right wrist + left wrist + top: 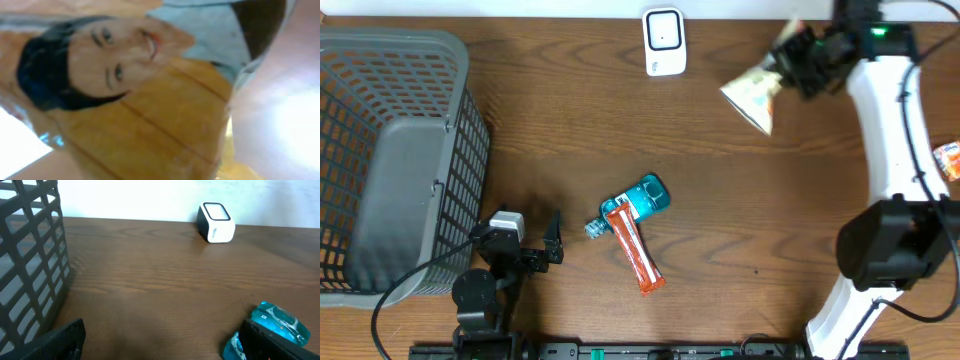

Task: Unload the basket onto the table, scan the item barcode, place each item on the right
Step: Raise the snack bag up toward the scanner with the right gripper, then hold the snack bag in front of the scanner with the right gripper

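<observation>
- Overhead — The right gripper is holding a pale pouch above the far right of the table, its jaws pinched tight on the pouch. The white scanner is sitting at the far edge, near the pouch but clearly apart from it. The left gripper is hovering beside the grey basket, spread wide and carrying nothing. A blue bottle and an orange sachet are lying in contact at mid-table.
- Left wrist — The left gripper is showing both dark fingers far apart, with bare wood between them. The scanner is facing its window upward, and the blue bottle is lying just beside the right-hand finger.
- Right wrist — The pouch is filling the frame, a printed face on it. No barcode is showing, and the gripper's own fingers are hidden.
- Step in hand, judged — The pouch is apparently being presented for scanning. The next move calls for bringing it over the scanner window, barcode side down — which side that is cannot be told.
</observation>
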### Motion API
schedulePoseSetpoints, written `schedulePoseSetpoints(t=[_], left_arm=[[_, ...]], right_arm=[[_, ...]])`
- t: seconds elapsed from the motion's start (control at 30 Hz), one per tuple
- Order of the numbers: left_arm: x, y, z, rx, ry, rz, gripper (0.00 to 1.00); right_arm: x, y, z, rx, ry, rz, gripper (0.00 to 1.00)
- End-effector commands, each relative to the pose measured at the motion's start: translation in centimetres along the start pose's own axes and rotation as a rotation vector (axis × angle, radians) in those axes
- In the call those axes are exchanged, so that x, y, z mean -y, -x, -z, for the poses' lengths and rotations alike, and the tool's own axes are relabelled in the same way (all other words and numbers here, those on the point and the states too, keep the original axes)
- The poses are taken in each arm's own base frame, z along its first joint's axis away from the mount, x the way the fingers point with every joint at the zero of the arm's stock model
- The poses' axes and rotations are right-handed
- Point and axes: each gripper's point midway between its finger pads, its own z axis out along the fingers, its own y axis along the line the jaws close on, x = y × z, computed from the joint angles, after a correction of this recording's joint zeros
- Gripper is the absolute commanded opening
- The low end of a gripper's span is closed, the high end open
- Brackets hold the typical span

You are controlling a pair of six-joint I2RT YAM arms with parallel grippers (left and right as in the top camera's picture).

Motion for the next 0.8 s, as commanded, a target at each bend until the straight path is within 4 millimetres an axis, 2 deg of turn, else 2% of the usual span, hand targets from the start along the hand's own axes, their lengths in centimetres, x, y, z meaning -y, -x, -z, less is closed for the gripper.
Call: schedulePoseSetpoints(t=[0.0,0.1,0.27,0.4,0.47,0.67,0.77], left_arm=[[0.0,-1.5,-0.2,-0.037,-0.004,0.003,0.98],[0.0,-1.5,-0.2,-0.037,-0.004,0.003,0.98],[0.0,-1.5,-0.2,-0.037,-0.004,0.003,0.98],[0.0,-1.5,-0.2,-0.037,-0.004,0.003,0.98],[0.0,-1.5,-0.2,-0.037,-0.004,0.003,0.98],[0.0,-1.5,-0.2,-0.037,-0.004,0.003,0.98],[0.0,-1.5,-0.2,-0.037,-0.004,0.003,0.98]], right_arm=[[-3.0,0.1,-1.1,0.159,0.027,-0.005,0.01],[-5.7,0.0,-1.6,0.297,0.078,0.016,0.02],[-9.1,-0.2,-2.6,0.484,0.168,-0.044,0.01],[-11.1,-1.2,-6.2,0.464,0.274,-0.117,0.02],[-11.9,-0.9,-8.8,0.46,0.339,-0.156,0.02],[-13.0,-0.2,-13.4,0.45,0.463,-0.186,0.02],[-12.5,-0.3,-15.5,0.413,0.489,-0.253,0.02]])
